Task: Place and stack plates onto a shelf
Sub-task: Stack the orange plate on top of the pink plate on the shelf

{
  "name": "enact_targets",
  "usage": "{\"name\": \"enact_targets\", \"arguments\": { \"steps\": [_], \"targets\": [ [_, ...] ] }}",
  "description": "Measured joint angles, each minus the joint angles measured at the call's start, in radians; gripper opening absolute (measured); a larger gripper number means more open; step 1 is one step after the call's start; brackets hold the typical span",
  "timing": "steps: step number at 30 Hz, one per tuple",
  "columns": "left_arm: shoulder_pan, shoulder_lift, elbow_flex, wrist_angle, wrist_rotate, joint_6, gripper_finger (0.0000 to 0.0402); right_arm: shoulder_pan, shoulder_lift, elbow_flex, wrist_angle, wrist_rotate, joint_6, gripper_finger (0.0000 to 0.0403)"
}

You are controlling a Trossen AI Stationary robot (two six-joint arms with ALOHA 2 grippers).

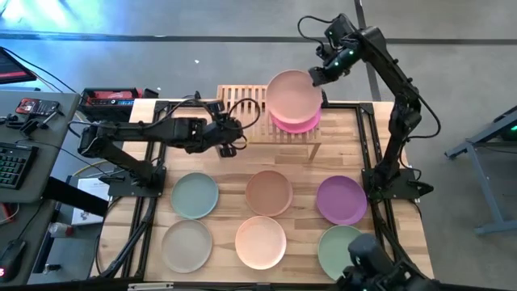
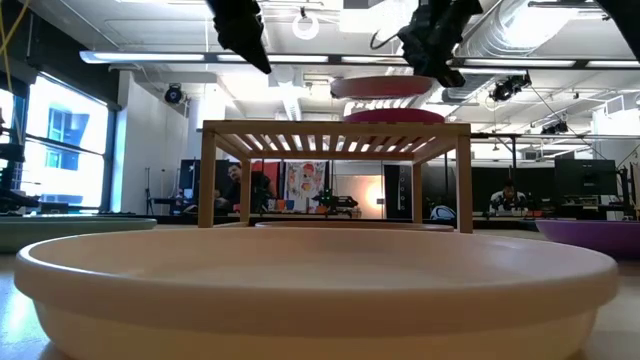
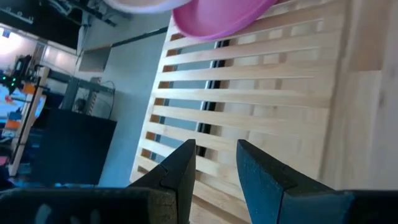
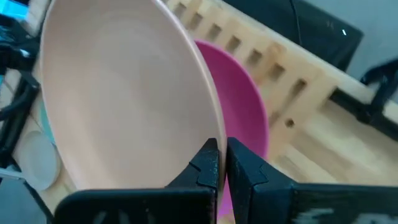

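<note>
Right tool (image 1: 321, 75) clamped on pink plate (image 1: 292, 94), above magenta plate (image 1: 300, 123) on shelf (image 1: 242, 102); six plates left on bench (image 1: 234, 166). Left tool (image 1: 239, 145) apart, idle.

Shelf (image 1: 242, 101) left half bare; magenta plate (image 1: 297, 123) fills the right half

Your wooden tabletop (image 1: 307, 230) carries the shelf (image 1: 242, 101) at the back, with six plates (image 1: 269, 192) in front of it.
</note>
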Motion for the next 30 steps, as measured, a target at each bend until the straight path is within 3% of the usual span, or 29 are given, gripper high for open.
{"name": "enact_targets", "arguments": {
  "steps": [8,13,30],
  "targets": [
    [0.026,0.0,0.0,0.0,0.003,0.0,0.0106,-0.004,0.013,0.0,-0.034,0.073,-0.019,0.0],
    [0.04,0.0,0.0,0.003,0.062,0.0,0.0106,-0.002,0.013,0.0,-0.047,0.122,0.012,0.0],
    [0.078,0.0,0.0,0.008,0.07,0.014,0.0106,0.017,0.045,0.0,-0.057,0.128,0.026,0.0]
  ]
}}
